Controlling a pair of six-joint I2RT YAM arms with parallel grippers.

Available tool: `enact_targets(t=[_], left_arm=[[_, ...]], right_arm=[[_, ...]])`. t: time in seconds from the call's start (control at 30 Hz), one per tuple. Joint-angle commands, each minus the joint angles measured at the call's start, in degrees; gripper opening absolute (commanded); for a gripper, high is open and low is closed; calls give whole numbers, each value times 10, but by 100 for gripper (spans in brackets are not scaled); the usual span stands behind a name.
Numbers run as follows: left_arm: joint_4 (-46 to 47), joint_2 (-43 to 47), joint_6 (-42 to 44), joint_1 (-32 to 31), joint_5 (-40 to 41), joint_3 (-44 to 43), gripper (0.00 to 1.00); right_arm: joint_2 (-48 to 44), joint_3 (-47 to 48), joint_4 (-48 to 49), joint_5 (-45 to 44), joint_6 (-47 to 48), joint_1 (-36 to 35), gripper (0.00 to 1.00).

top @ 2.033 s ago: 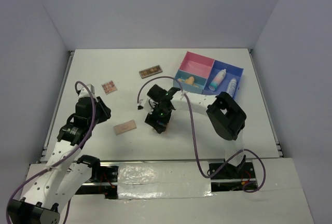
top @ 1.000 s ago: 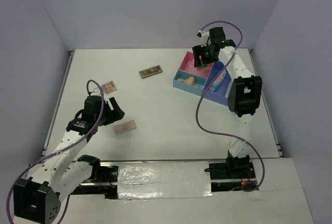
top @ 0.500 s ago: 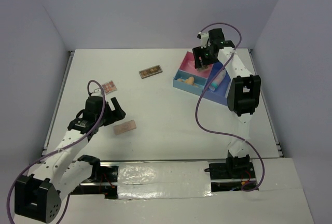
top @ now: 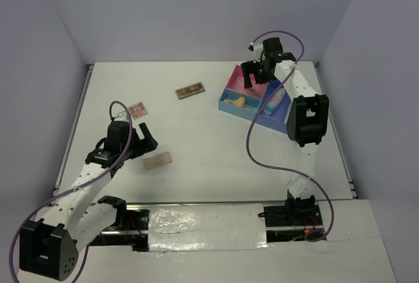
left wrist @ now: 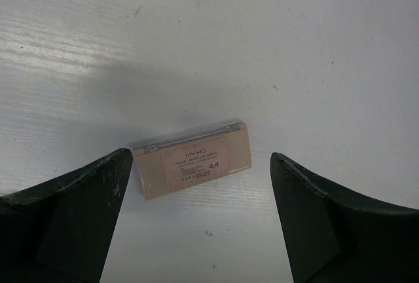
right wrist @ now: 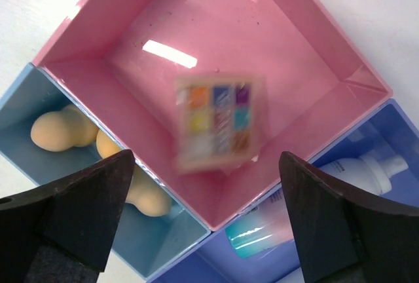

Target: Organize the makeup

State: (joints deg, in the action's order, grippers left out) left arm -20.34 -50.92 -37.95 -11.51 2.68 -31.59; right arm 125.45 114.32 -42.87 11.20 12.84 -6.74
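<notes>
The left gripper (left wrist: 200, 162) hangs low over the desk (top: 209, 139) with its fingers wide apart. A peach palette (left wrist: 192, 160) lies flat between them, label up, touching neither finger. The right gripper (right wrist: 206, 158) is above the tray (right wrist: 65, 47) at the far right of the desk, its fingers also spread and holding nothing. Below it a multicolour palette (right wrist: 219, 120) shows inside the pink compartment, blurred, so I cannot tell whether it rests on the floor of the compartment. Peach sponges (right wrist: 62, 129) sit in the light blue compartment beside it, and a white bottle (right wrist: 366, 165) lies in the darker blue one. A brown palette (top: 190, 90) and a small square palette (top: 137, 109) lie apart on the open desk.
</notes>
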Motion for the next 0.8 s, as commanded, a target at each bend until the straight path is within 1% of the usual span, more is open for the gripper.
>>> enact_targets(t=[0.0,0.13,0.3,0.4,0.47,0.5,0.53,0.57,0.6,0.63,0.67,0.7,0.73,0.77], left_arm=[[12,-3,-6,4,-3,0,99],[7,-1,-5,6,-3,-1,99],[1,3,-5,7,-1,0,99],[-1,7,-8,8,-2,2,99],[-1,10,-10,9,-2,6,97],[-1,15,-13,9,-2,7,93],[1,20,-15,9,-3,9,90],[6,24,-16,10,-7,14,82],[9,34,-19,11,-10,16,75],[13,37,-19,11,-12,20,66],[14,42,-21,13,-13,25,46],[19,48,-23,14,-17,27,36],[19,49,-24,16,-19,29,26],[19,49,-25,17,-21,29,9]], right_arm=[[-29,0,15,1,2,3,100],[-28,4,11,1,0,2,99],[-56,-4,17,8,5,2,100],[-96,-22,37,8,17,1,100],[-153,-47,66,-13,31,-3,100],[-178,-99,121,-20,53,-5,100],[-241,-135,161,-28,61,-10,99],[-276,-174,198,-32,66,-11,100],[-308,-253,241,-27,67,-11,99],[-359,-287,303,-23,60,-10,100],[-378,-317,322,-22,52,-11,100],[-388,-328,292,34,53,-9,99],[-384,-316,251,85,80,-7,92],[-378,-302,214,131,90,-7,82]])
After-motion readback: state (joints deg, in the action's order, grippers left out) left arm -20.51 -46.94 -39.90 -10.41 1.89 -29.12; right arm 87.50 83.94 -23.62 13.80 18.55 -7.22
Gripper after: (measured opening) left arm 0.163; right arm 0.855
